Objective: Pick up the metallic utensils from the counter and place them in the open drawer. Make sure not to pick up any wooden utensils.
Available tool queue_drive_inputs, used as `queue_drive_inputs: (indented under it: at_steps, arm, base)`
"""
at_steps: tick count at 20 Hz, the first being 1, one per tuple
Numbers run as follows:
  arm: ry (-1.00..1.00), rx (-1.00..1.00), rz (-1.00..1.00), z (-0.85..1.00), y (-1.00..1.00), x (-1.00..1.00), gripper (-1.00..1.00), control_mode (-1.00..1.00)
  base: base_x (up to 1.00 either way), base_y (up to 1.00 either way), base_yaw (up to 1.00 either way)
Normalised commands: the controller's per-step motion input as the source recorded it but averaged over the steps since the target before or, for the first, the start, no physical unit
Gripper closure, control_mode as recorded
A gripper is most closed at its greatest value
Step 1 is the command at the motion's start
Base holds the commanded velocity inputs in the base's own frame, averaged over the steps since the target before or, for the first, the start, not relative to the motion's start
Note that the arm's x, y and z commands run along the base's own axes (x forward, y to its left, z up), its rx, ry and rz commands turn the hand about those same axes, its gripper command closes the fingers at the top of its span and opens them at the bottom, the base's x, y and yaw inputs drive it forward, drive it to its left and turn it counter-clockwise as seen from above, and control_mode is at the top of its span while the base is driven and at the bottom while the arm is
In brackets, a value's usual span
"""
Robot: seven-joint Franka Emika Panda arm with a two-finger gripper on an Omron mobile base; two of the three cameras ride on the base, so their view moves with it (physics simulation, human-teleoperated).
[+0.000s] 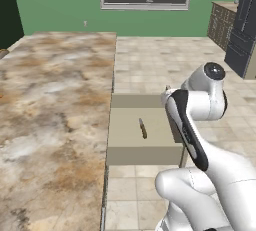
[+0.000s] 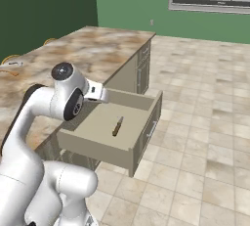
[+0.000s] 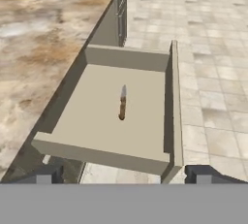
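Brown-handled metal knife (image 3: 122,104) lying mid-floor in shallow beige drawer (image 3: 172,97) beside marbled stone bench (image 1: 50,105); claw (image 3: 124,174) wide open, empty.

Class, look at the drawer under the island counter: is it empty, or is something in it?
Not empty. The open drawer holds one knife, lying flat near the middle of its floor, apart from the walls.

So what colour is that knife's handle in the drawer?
Brown, with a grey blade; the knife shows best in the hand view.
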Motion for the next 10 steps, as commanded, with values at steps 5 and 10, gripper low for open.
queue_drive_inputs:
  at_steps: [5,10]
  arm:
    - [0.01,-0.04,0.04,-0.06,0.08,-0.79,-1.0,-1.0]
    - [0.0,0.0,0.0,0.0,0.0,0.0,-1.0,1.0]
  base:
    - [0.0,0.0,0.0]
    - [-1.0,0.0,0.01]
